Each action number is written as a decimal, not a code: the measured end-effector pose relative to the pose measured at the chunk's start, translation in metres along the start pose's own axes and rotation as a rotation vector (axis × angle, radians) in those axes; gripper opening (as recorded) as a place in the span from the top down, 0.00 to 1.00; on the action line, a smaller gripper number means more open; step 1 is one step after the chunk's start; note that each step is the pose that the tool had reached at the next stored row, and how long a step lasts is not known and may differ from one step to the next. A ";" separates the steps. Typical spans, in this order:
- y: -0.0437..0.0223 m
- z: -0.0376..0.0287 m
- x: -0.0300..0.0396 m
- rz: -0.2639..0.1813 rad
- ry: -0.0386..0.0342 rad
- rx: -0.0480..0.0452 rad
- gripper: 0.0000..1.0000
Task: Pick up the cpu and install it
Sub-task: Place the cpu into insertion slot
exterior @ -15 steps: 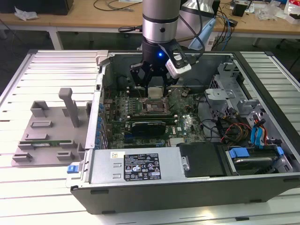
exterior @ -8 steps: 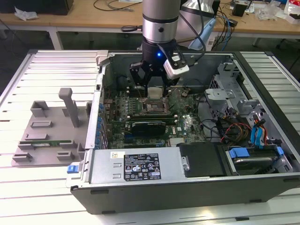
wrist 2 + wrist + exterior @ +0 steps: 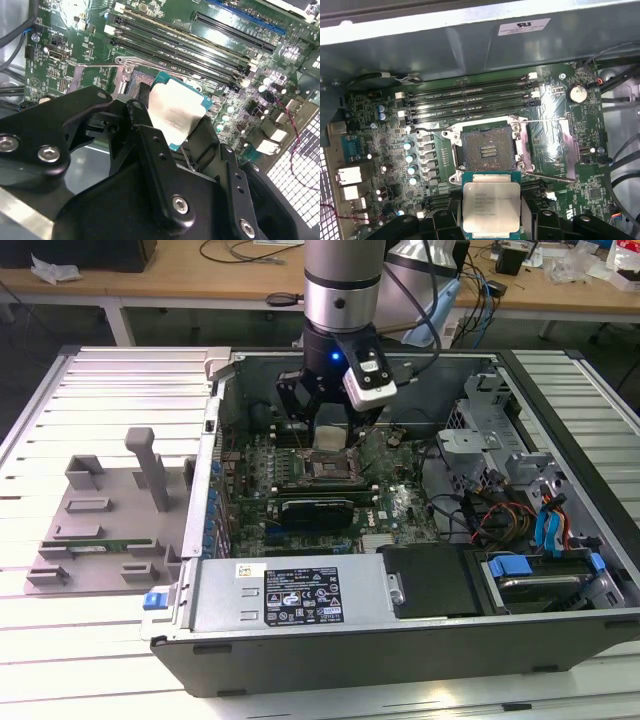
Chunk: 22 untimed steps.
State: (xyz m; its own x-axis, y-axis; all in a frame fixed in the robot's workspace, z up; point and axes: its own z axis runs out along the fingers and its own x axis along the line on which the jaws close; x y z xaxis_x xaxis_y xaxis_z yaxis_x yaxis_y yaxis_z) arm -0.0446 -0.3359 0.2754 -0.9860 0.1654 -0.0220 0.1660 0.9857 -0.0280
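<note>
The cpu [image 3: 491, 202], a flat square chip with a shiny silver top and a thin green edge, hangs between my black fingers [image 3: 546, 223] just short of the open socket [image 3: 487, 149] on the green motherboard. In the second wrist view the cpu [image 3: 176, 111] sits pinched between two black fingers [image 3: 142, 120] above the board. In the exterior view my gripper [image 3: 331, 430] reaches down into the open computer case, right above the socket [image 3: 329, 466]. The socket's metal frame and lever stand open.
Memory slots [image 3: 470, 100] run beside the socket, close to the case wall [image 3: 470, 50]. The case [image 3: 400, 630] holds drive bays and cables at the exterior view's right. A grey fixture [image 3: 100, 525] holding a green stick lies on the slatted table at the left.
</note>
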 end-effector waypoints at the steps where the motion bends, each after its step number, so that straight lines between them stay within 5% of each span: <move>1: 0.0000 0.0000 0.0000 0.018 0.0005 0.0004 0.45; 22: 0.0000 0.0005 0.0000 0.242 0.0067 0.0058 0.45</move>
State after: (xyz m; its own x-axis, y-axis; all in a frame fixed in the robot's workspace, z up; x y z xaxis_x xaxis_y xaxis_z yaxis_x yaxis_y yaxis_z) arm -0.0446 -0.3359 0.2748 -0.9177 0.3967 -0.0221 0.3972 0.9173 -0.0285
